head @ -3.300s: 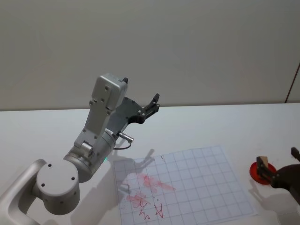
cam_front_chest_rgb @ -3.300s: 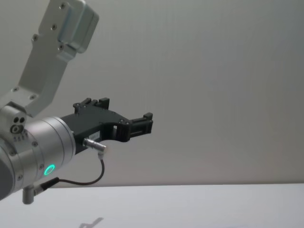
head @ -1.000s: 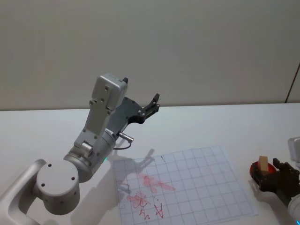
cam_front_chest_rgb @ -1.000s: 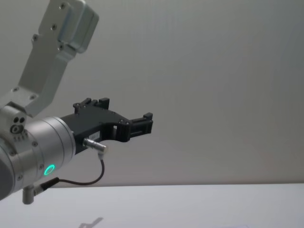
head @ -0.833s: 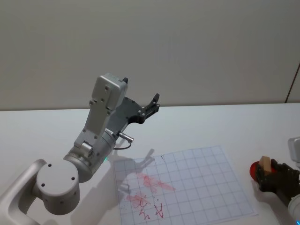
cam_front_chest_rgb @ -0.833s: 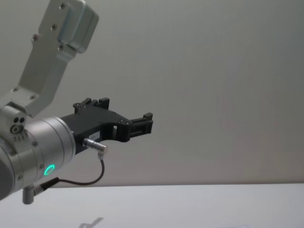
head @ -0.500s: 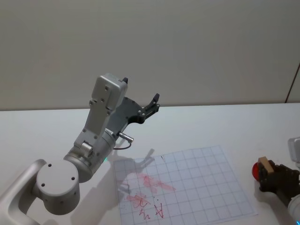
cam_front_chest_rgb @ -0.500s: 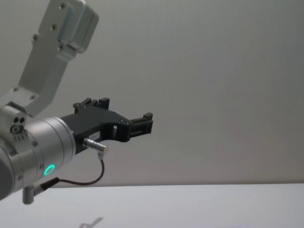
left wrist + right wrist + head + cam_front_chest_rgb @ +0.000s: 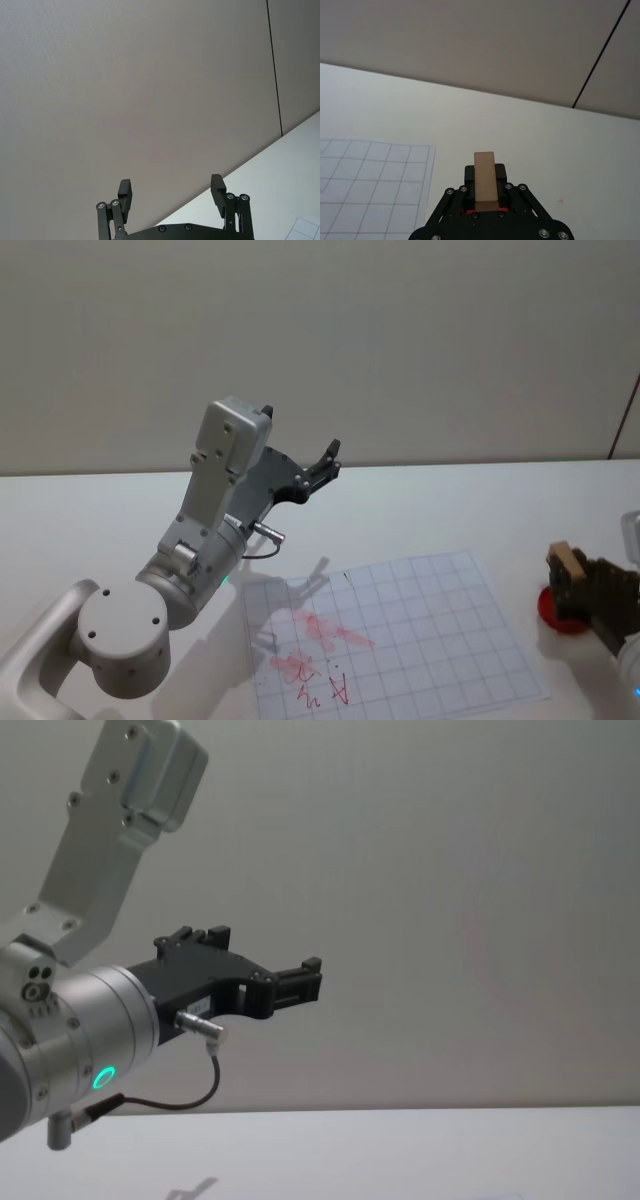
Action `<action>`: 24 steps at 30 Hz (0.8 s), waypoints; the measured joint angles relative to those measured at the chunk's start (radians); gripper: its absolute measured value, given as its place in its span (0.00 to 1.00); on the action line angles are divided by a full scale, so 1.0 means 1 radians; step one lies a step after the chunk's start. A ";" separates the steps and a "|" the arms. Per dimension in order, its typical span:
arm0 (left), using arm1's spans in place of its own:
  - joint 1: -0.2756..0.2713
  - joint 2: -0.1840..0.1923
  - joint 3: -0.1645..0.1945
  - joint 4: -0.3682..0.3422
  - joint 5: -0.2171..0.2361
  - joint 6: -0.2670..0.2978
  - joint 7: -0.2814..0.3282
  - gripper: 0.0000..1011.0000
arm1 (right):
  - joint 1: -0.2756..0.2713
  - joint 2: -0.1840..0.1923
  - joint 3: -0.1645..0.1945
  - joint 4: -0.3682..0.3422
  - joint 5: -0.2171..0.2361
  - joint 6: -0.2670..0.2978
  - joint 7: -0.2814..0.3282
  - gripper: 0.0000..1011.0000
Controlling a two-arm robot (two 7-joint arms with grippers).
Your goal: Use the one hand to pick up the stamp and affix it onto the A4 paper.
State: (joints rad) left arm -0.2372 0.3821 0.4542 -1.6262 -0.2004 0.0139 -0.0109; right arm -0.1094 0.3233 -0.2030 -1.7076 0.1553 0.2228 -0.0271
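Clamped on the stamp (image 9: 564, 560) with the right gripper (image 9: 570, 582), far right in the head view: jaws drawn in narrow against both sides of the pale wooden block, top end poking out past the fingertips. Same hold from the right wrist view, stamp (image 9: 484, 177) upright and centred in the right gripper (image 9: 485, 186), with a strip of red at the block's lower end. Just under and beside the gripper, a round red pad (image 9: 556, 613) on the white table (image 9: 470, 510). Off to the left of the stamp and apart from it, the A4 paper (image 9: 430, 625), flat, grid-lined, with red scribbles (image 9: 310, 640) near its left side; no overlap between stamp and sheet. Parked high on the left, the left gripper (image 9: 325, 460), jaws spread wide, aimed at the wall (image 9: 150, 75).
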 joint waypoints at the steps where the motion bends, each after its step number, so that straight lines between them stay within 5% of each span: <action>1: 0.000 0.000 0.000 0.000 0.000 0.000 0.000 0.99 | 0.002 0.000 0.000 -0.002 -0.002 -0.006 0.004 0.22; 16: 0.000 0.000 0.000 0.000 0.000 0.000 0.000 0.99 | 0.046 -0.002 -0.003 -0.023 -0.027 -0.085 0.147 0.22; 24: 0.000 0.000 0.000 0.000 0.000 0.000 0.000 0.99 | 0.071 0.004 -0.009 -0.018 -0.025 -0.089 0.275 0.22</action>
State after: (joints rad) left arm -0.2372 0.3821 0.4542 -1.6262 -0.2003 0.0138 -0.0109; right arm -0.0380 0.3278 -0.2120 -1.7255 0.1304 0.1338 0.2483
